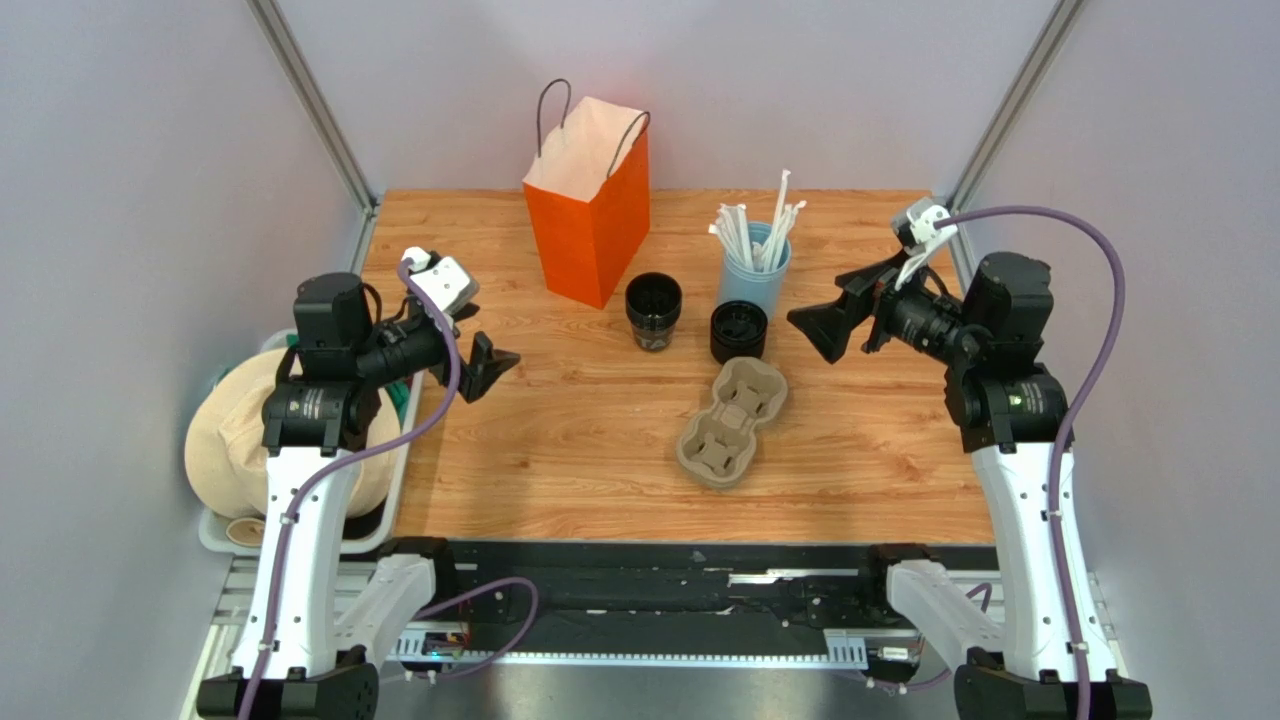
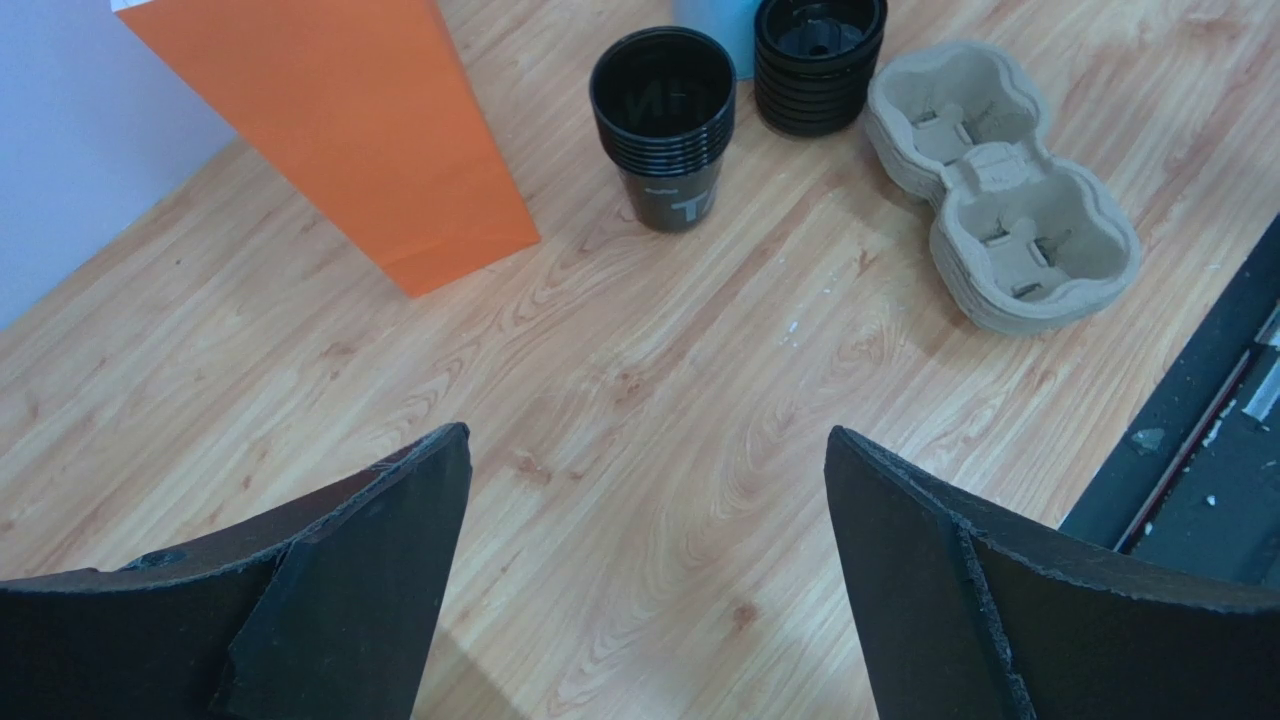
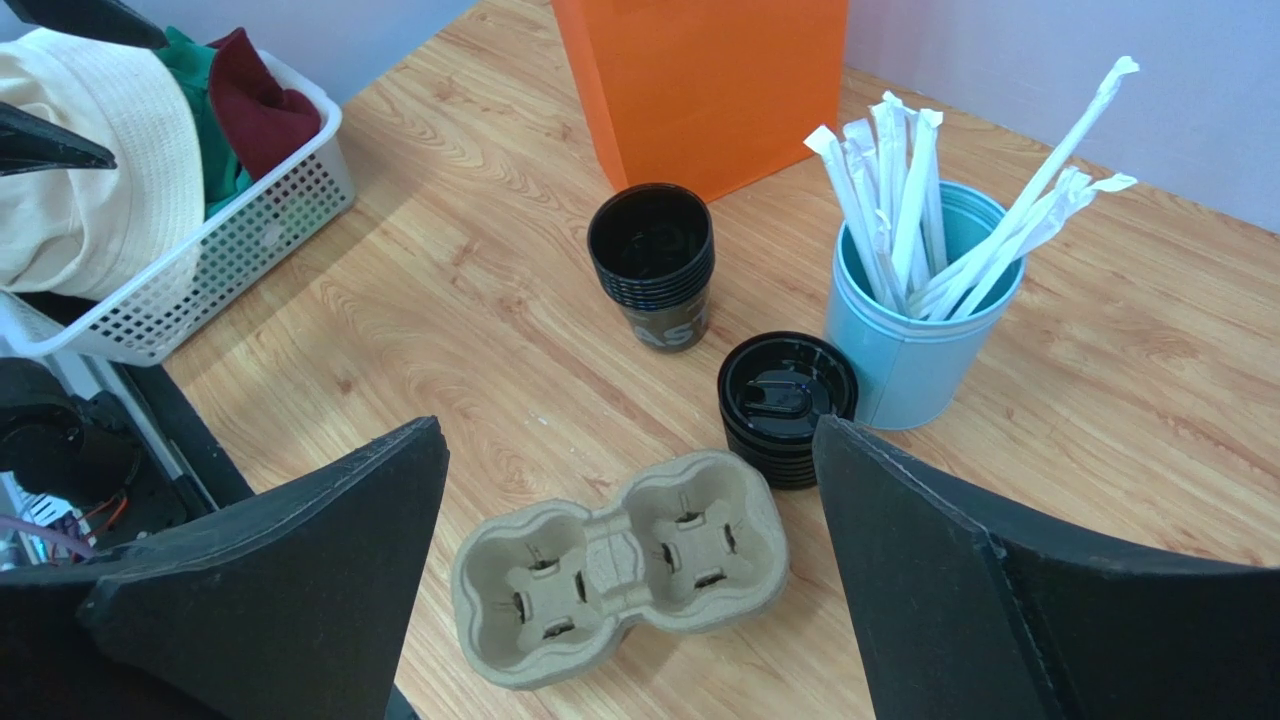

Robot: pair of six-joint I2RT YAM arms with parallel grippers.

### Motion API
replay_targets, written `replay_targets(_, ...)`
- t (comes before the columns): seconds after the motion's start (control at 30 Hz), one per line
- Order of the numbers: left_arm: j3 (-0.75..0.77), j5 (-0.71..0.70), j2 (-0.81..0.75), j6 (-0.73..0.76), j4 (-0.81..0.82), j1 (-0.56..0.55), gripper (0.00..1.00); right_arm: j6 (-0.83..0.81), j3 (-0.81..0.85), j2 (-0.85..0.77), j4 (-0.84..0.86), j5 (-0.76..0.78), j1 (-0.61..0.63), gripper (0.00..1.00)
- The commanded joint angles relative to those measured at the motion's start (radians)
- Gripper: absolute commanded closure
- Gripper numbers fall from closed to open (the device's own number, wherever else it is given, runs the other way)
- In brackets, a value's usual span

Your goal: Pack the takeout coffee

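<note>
Toward the back of the tabletop [image 1: 556, 450] there's an orange paper bag [image 1: 589, 203] standing upright. Just right of its base sits the stack of black coffee cups [image 1: 654, 311], open end up. Next along is a stack of black lids [image 1: 738, 329], parked right in front of a pale blue cup [image 1: 751, 282] stuffed with wrapped white straws [image 1: 756, 225] (the lids and the blue cup look like they might touch, can't tell for sure). So cups and lids are apart from each other, near but not touching. A cardboard cup tray [image 1: 732, 428] lies flat just in front of the lids, closer to the arms, pockets facing up.

As for the arms, the left claw [image 2: 646, 450] hangs above the left part of the tabletop with its fingers spread wide, gripping nothing, well apart from the cups. Over on the right, the right claw [image 3: 628, 435] hovers near the blue cup, also spread wide and holding nothing.

Off the left edge sits a white basket [image 3: 226, 240] with a cream hat [image 3: 90, 165] and some red and green cloth in it.
</note>
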Motion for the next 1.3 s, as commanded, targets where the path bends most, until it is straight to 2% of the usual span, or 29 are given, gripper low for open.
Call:
replay_targets(0.0,-0.003,0.031,-0.002,0.019,0.016,0.000,0.03,0.023,-0.017,-0.012,0.051,-0.038,0.006,0.01)
replay_targets(0.33,-0.007,0.035,0.001,0.022,0.014,0.000,0.03,0.015,-0.030,-0.015,0.062,-0.070,0.007,0.01)
replay_targets(0.5,-0.007,0.027,0.006,0.022,0.014,-0.001,0.03,-0.065,-0.079,-0.010,0.088,-0.125,0.009,0.01)
replay_targets(0.63,-0.005,0.021,0.004,0.018,0.019,-0.001,0.03,-0.120,-0.072,0.032,0.073,-0.017,0.019,0.01)
replay_targets(0.77,-0.007,0.027,0.007,0.019,0.019,-0.001,0.03,-0.259,-0.023,0.115,-0.105,0.103,0.078,0.01)
replay_targets(1.07,-0.008,0.025,0.006,0.019,0.019,0.000,0.03,-0.425,-0.087,0.281,-0.194,0.413,0.367,0.01)
replay_targets(1.27,-0.011,0.021,0.007,0.019,0.023,0.000,0.03,-0.476,-0.067,0.430,-0.236,0.445,0.437,0.01)
